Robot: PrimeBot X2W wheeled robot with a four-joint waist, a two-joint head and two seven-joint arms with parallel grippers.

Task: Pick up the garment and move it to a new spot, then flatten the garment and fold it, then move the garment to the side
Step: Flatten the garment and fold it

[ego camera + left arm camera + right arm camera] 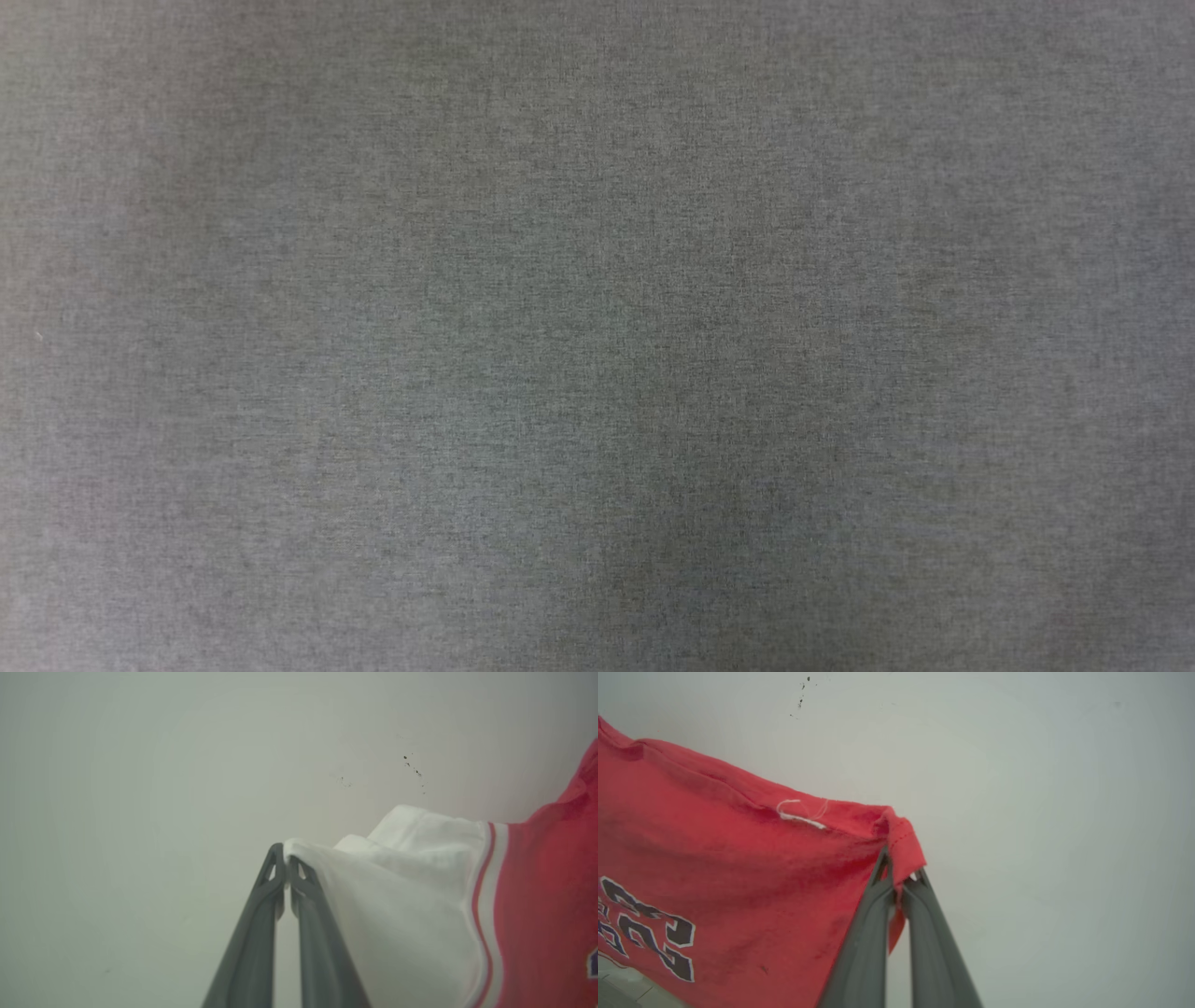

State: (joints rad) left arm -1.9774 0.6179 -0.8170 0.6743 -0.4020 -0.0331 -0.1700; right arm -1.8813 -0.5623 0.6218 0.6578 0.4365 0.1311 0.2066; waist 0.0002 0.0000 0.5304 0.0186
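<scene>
Garment, sleeve in left gripper, edge in right gripper

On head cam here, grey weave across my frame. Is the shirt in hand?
Observer: Yes. In the left wrist view the left gripper is shut on the edge of the white sleeve.
Operator: Right side?
Observer: The right gripper is shut on a stitched red corner of the shirt. The corner flops over the fingers.
Operator: Which face is toward that wrist?
Observer: The printed one. Dark, white-outlined lettering sits at the lower left of the right wrist view.
</scene>
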